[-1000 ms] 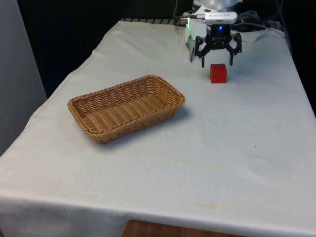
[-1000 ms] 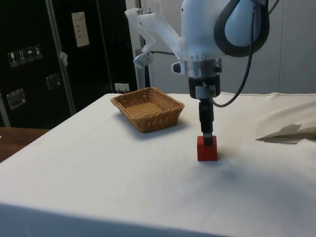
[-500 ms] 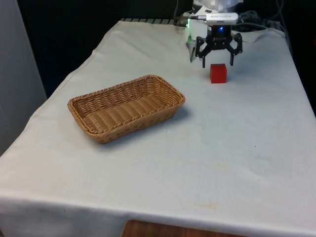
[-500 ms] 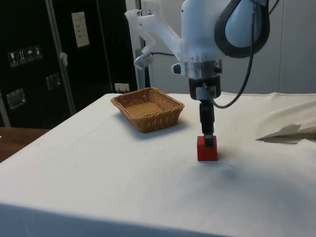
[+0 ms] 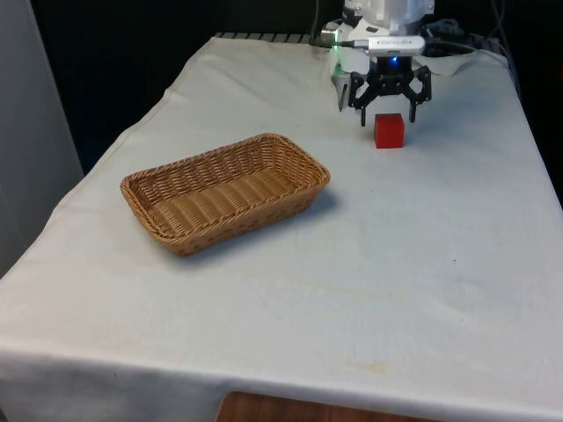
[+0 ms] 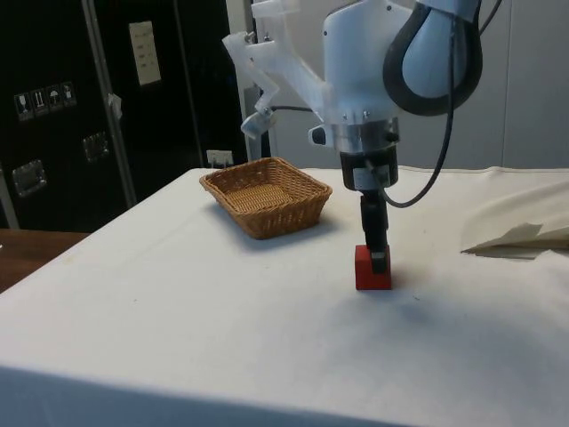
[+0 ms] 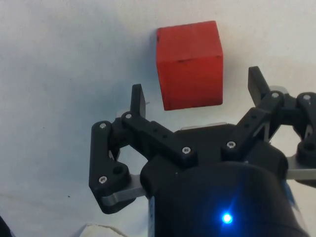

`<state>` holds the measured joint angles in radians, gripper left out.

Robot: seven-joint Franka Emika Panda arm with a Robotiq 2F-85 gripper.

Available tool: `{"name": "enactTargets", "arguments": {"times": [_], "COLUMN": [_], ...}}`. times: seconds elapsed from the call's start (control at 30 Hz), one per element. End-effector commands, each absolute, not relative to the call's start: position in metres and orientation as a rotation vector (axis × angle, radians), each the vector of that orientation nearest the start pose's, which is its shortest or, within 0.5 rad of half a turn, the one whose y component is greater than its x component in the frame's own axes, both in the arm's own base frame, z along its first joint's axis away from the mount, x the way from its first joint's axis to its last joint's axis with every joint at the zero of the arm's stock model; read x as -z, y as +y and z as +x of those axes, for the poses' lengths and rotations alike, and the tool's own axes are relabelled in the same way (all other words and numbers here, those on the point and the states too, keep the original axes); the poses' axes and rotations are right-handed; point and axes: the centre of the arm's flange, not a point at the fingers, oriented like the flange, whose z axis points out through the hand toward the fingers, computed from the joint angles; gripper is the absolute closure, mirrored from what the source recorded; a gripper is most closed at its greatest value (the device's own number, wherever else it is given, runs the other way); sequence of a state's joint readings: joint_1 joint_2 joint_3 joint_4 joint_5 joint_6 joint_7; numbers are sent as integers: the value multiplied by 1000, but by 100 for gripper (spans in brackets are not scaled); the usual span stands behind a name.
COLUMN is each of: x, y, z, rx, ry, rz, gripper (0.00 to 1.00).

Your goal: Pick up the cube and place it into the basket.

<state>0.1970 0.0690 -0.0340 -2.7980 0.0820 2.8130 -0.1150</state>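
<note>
Front view: no readable writing or labels on any item. One red cube (image 5: 389, 130) sits on the white-clothed bench (image 5: 422, 264) toward the far end, at the front view's right. One woven wicker basket (image 5: 225, 191), rectangular, lies well apart from the cube, nearer the camera and toward the front view's left, with nothing inside it. The black end effector (image 5: 388, 111) hangs just above and behind the cube, fingers spread wide to either side of the cube's top, the tips reaching about level with its upper edge. Side view: one cube (image 6: 372, 268) rests flat on the bench (image 6: 222, 320); the end effector (image 6: 379, 258) points straight down, its fingertip overlapping the upper right part of the cube's near face; whether it touches cannot be told from here. One basket (image 6: 266, 196) stands further back along the bench. The dark cabinets behind carry small plates and stickers, one pale rectangular label among them; their print is too small to read. Wrist view: one cube (image 7: 189, 64) lies on the cloth (image 7: 69, 59), slightly ahead of the end effector (image 7: 196, 94); the two fingers (image 7: 137, 101) are spread wider than the cube, clear gaps on both sides, nothing pinched.
</note>
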Motion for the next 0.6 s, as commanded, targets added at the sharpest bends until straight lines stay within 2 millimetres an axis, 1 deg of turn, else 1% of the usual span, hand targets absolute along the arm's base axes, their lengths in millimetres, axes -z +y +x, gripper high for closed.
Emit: {"name": "enactTargets", "arguments": {"times": [0.0, 0.03, 0.17, 0.37, 0.57], "x": [-183, -183, -180, -175, -167], "y": [58, 56, 58, 56, 58], "z": [366, 366, 368, 370, 373], "rx": [-74, -86, -80, -108, -99], "ry": [-312, -311, -311, -311, -312], "rz": [-3097, -3104, -3099, -3106, -3104], "gripper": [0, 0, 0, 0, 0]}}
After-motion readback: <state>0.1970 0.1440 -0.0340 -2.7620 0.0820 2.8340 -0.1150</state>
